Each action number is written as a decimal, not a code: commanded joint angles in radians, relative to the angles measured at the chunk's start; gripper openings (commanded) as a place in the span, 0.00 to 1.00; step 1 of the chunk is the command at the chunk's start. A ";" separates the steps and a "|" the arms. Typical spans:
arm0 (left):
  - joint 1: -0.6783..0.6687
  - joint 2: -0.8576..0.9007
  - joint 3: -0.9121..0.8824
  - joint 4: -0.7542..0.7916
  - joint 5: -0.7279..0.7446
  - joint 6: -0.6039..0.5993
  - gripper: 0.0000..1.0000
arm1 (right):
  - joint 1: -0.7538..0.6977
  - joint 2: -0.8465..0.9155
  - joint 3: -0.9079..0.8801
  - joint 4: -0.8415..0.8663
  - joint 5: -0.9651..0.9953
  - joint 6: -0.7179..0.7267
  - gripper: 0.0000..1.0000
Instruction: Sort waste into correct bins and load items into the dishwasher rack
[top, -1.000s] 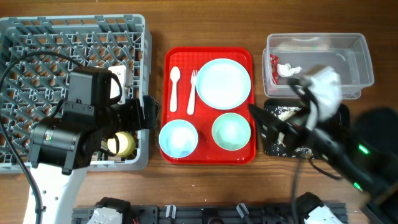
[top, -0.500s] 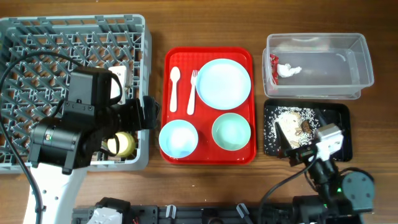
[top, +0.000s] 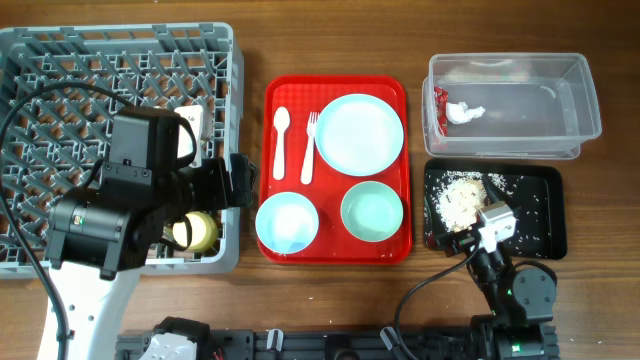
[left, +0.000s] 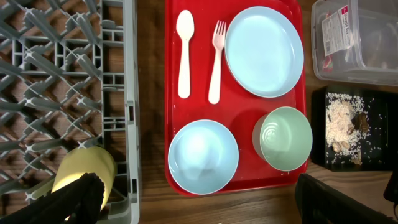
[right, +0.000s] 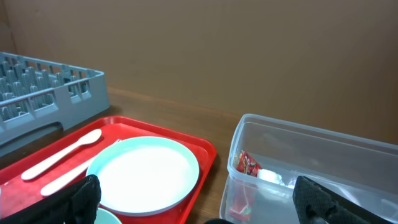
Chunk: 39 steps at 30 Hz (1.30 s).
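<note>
The grey dishwasher rack (top: 120, 70) holds the yellow cup (top: 195, 232) on its side at the front right corner. My left gripper (top: 238, 182) is open and empty beside that cup (left: 84, 171). The blue plate (top: 358, 130), two bowls (top: 287, 222) (top: 372, 210), the white spoon (top: 281, 140) and the fork (top: 309, 148) lie on the red tray. The red-and-white wrapper (top: 460, 110) lies in the clear tub (top: 585, 95). Rice scraps (top: 465, 195) lie in the black tray (top: 545, 235). My right gripper (top: 462, 238) is open and empty at the black tray's front left corner.
The red serving tray (top: 335, 85) sits between the rack and the two bins. A white part of the left gripper sits over the rack. Bare wooden table runs along the front edge.
My right arm has pulled back from over the black tray toward the front edge, uncovering the rice scraps. The left arm and the cup have not moved.
</note>
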<state>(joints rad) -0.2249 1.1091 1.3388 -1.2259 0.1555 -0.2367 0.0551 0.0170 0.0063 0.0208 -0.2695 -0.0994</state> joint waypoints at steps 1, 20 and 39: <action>-0.007 0.000 0.009 0.003 0.011 0.021 1.00 | -0.007 -0.014 -0.002 0.005 -0.013 -0.005 1.00; -0.133 0.066 0.008 0.055 0.314 -0.120 1.00 | -0.007 -0.012 -0.001 0.004 -0.013 -0.006 1.00; -0.530 0.528 -0.054 0.094 -0.153 -0.661 0.96 | -0.007 -0.012 -0.001 0.004 -0.013 -0.006 1.00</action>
<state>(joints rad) -0.7593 1.6260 1.3266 -1.1442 -0.0071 -0.8639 0.0551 0.0162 0.0063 0.0204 -0.2695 -0.0994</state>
